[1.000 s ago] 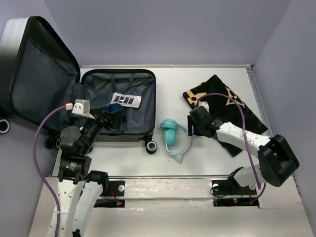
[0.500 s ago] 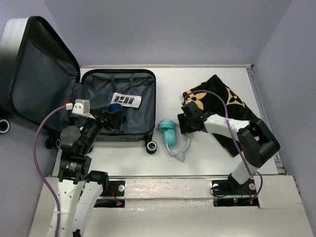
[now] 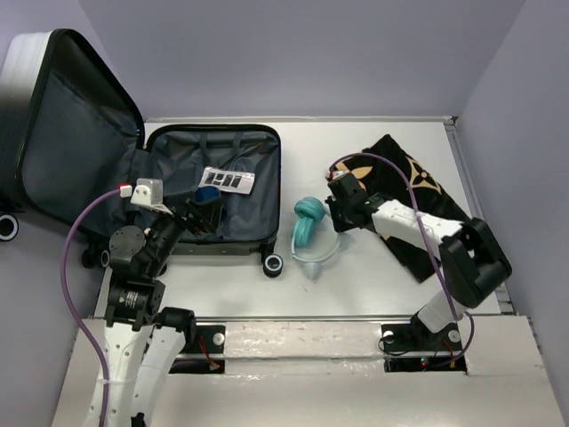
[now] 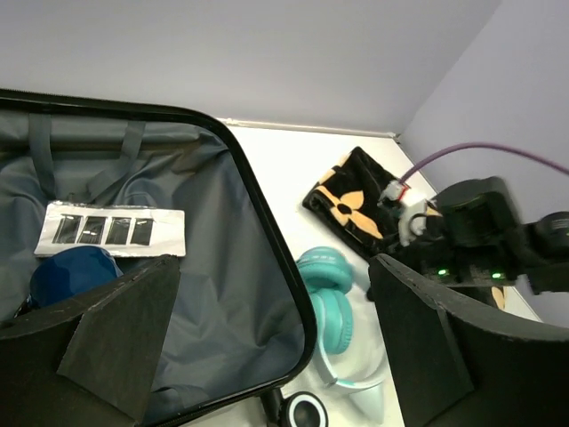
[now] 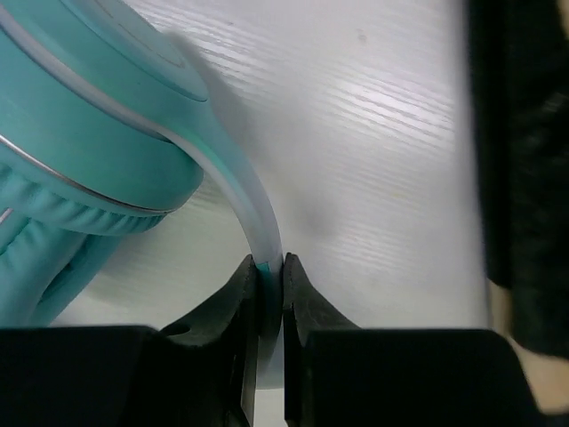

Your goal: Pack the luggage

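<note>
The luggage (image 3: pixel 240 156) lies open at the left of the top view, its grey-lined base flat and its lid (image 3: pixel 71 133) propped up. Teal headphones (image 3: pixel 307 227) rest on the table just right of it. My right gripper (image 3: pixel 336 218) is shut on their white headband; the right wrist view shows the band (image 5: pixel 267 240) pinched between the jaws (image 5: pixel 271 276), with the ear cups (image 5: pixel 89 178) to the left. My left gripper (image 3: pixel 203 212) hangs open over the luggage's near edge, holding nothing. From the left wrist (image 4: pixel 271 294) I see the lining (image 4: pixel 222 258) and the headphones (image 4: pixel 329 307).
A black cloth with tan flowers (image 3: pixel 409 191) lies under and behind the right arm. Inside the luggage sit a blue item (image 3: pixel 207 194) and a white packet with black squares (image 3: pixel 228 181). A luggage wheel (image 3: pixel 274 263) pokes out near the headphones.
My right gripper moved left to the headphones and shut on their headband. The headphones shifted slightly up and right. The left arm stayed still.
</note>
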